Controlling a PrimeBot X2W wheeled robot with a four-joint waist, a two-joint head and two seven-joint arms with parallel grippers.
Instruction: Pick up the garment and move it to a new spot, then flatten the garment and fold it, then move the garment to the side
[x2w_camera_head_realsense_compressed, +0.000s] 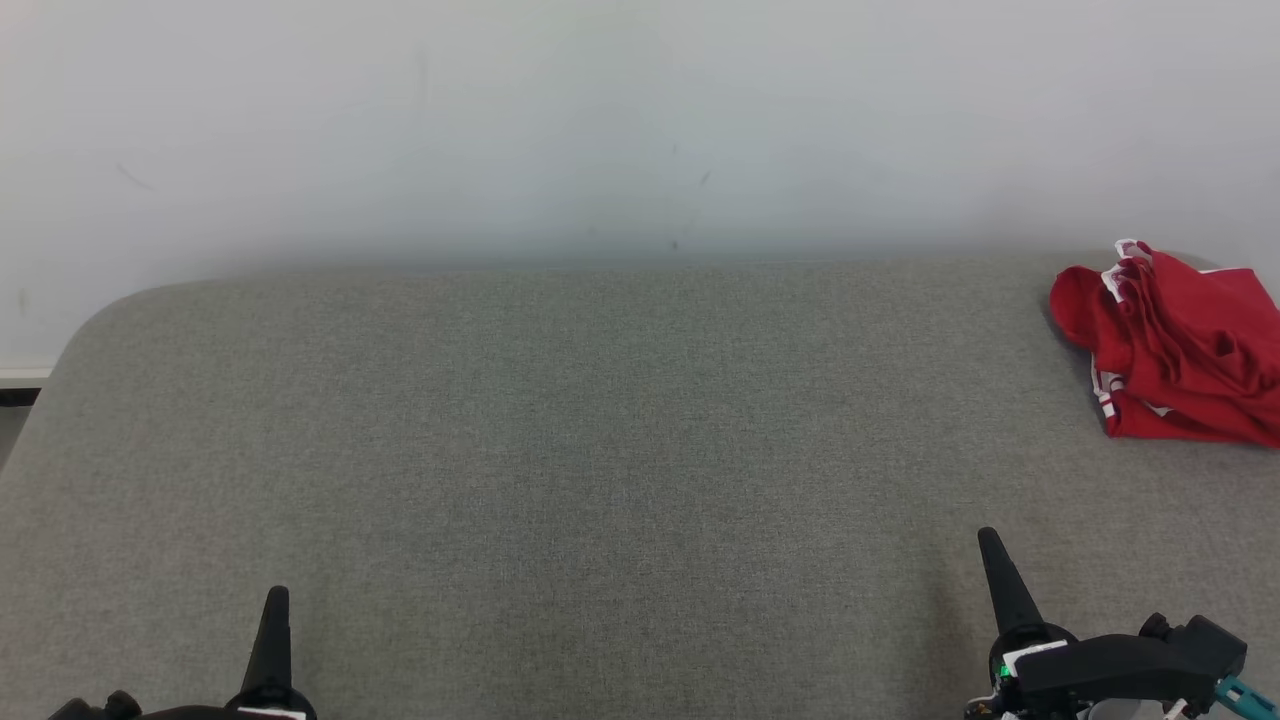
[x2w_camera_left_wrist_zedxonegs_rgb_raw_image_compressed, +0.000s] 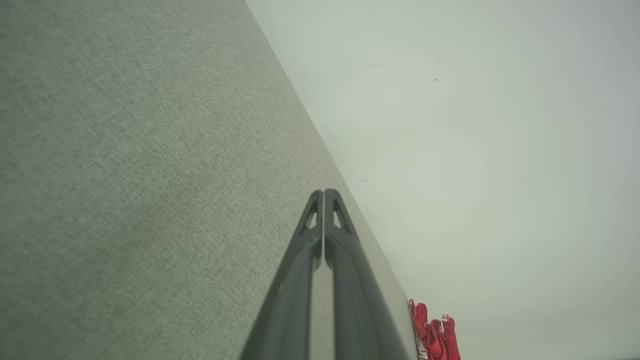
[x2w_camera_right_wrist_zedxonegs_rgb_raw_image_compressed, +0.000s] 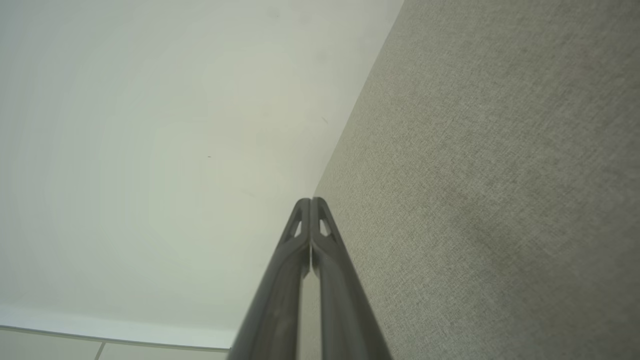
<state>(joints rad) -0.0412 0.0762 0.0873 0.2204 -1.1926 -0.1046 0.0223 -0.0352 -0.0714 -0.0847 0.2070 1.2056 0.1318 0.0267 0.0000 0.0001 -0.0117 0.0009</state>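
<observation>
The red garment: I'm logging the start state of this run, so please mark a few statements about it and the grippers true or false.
1. The red garment lies bunched at the right end of the grey surface. True.
2. The right gripper holds the garment. False: it is shut on nothing, apart from the garment.
3. The left gripper is shut. True.
4. The garment is folded flat mid-surface. False: it is crumpled, at the far right.
5. The garment has white trim. True.

The garment (x2w_camera_head_realsense_compressed: 1175, 345) is red with white trim, the table (x2w_camera_head_realsense_compressed: 600, 450) heathered grey, the wall (x2w_camera_head_realsense_compressed: 600, 120) off-white.
</observation>
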